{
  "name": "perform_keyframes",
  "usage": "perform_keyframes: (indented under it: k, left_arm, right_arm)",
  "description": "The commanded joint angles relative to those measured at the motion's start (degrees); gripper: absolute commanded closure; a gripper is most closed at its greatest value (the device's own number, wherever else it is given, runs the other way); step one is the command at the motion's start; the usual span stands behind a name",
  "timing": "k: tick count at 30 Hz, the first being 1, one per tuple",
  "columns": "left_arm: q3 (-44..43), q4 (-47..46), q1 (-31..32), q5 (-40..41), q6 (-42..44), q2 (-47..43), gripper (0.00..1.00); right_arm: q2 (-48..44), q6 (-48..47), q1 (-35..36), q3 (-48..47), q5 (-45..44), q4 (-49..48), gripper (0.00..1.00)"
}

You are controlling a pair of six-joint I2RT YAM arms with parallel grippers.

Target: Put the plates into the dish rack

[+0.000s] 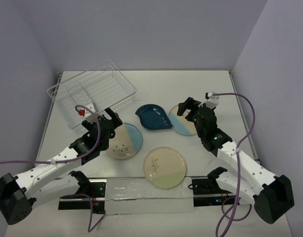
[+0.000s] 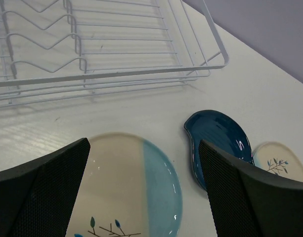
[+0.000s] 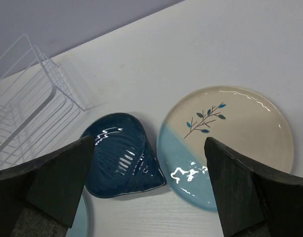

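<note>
Currently left claw (image 2: 143, 148) and right claw (image 3: 149, 143) spread wide above glossy round plates (image 1: 129, 143).

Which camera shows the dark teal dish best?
The right wrist view: the teal dish is close, its ribs clear. The top view shows it whole but small; in the left wrist view a finger hides part.

— How are the arms posed?
— The left arm (image 1: 52, 165) and right arm (image 1: 242, 165) both reach forward from their bases, wrists tipped downward.
— And the jaws?
— Spread wide on the left gripper (image 1: 111, 116) and right gripper (image 1: 187, 106), holding nothing.
</note>
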State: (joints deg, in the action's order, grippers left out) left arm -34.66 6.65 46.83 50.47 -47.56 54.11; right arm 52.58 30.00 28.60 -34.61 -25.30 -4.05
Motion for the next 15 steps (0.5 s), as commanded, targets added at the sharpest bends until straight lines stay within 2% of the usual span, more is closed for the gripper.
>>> perform_keyframes:
  k: [1,4,8,14,15]
  left_arm:
    - [-2.00,11.44,0.21,0.84,-10.66,-4.71,0.01]
    - [-0.43,16.92,0.25,-1.89,-14.99,-6.83,0.01]
    - [0.48,24.65,0.28,-6.42,-22.73,-6.50,0.01]
    - [0.54,32.85,0.28,-11.80,-29.44,-4.44,0.01]
    - [0.11,36.72,0.28,-11.99,-31.22,-4.07,0.01]
  right_arm:
    - [-1.67,-4.43,-0.12,0.34,6.73,-8.12,0.00]
    - [-0.27,-5.48,-0.12,1.03,16.70,-11.86,0.00]
    - [4.57,-6.57,0.23,-0.35,22.68,-12.98,0.00]
    - [11.73,-10.70,5.33,-4.23,24.33,-12.34,0.00]
    - [13.15,-11.50,7.18,-5.70,24.14,-11.42,0.00]
